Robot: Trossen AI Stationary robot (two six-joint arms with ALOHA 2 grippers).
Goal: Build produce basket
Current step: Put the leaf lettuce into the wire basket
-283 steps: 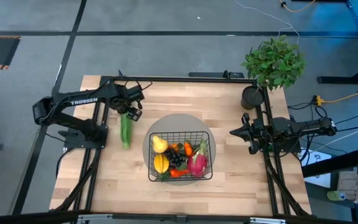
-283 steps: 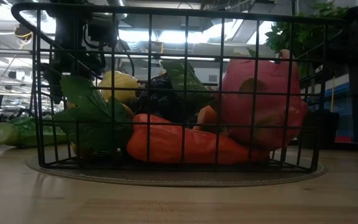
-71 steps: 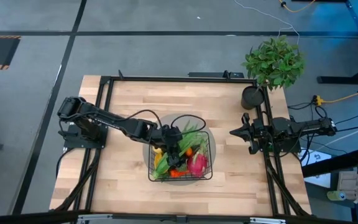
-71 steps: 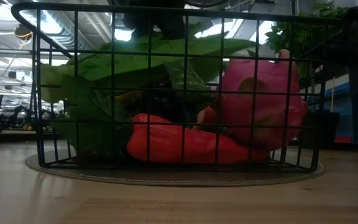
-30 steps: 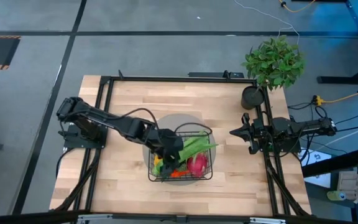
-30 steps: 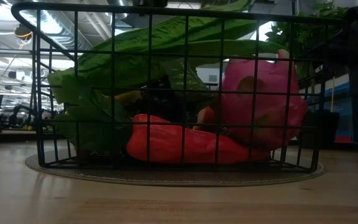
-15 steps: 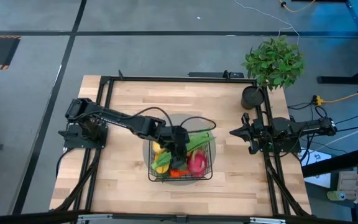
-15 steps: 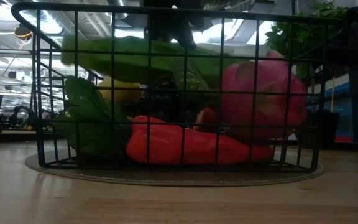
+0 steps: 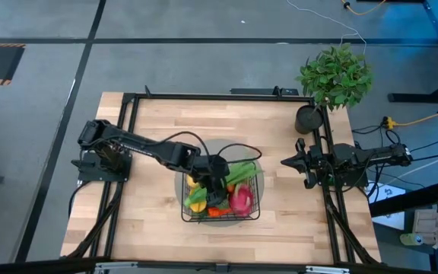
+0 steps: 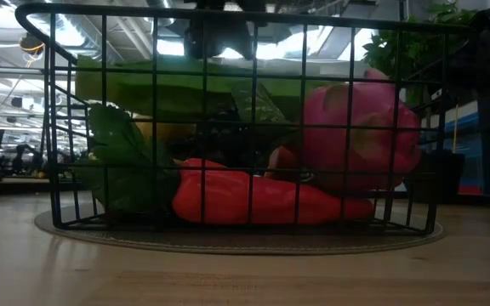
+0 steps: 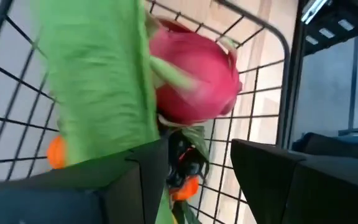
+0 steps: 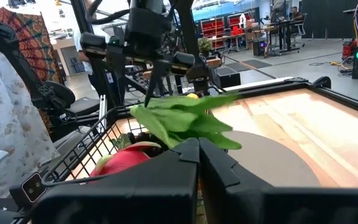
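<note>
A light wooden table top [image 9: 150, 221] is framed by black rails and surrounded by grey floor [image 9: 204, 68] marked with dark lines. A leafy potted plant [image 9: 334, 76] is set at one far corner. Beyond the table, a workshop is seen — bright ceiling lights [image 10: 228, 49], red shelving [image 12: 219, 28], and patterned fabric [image 12: 5, 93].

The left gripper [image 9: 216, 183] hides part of the basket [image 9: 254, 215] contents from above. Green stalks [image 11: 98, 93] appear blurred and cut off by the left wrist view's edge.
</note>
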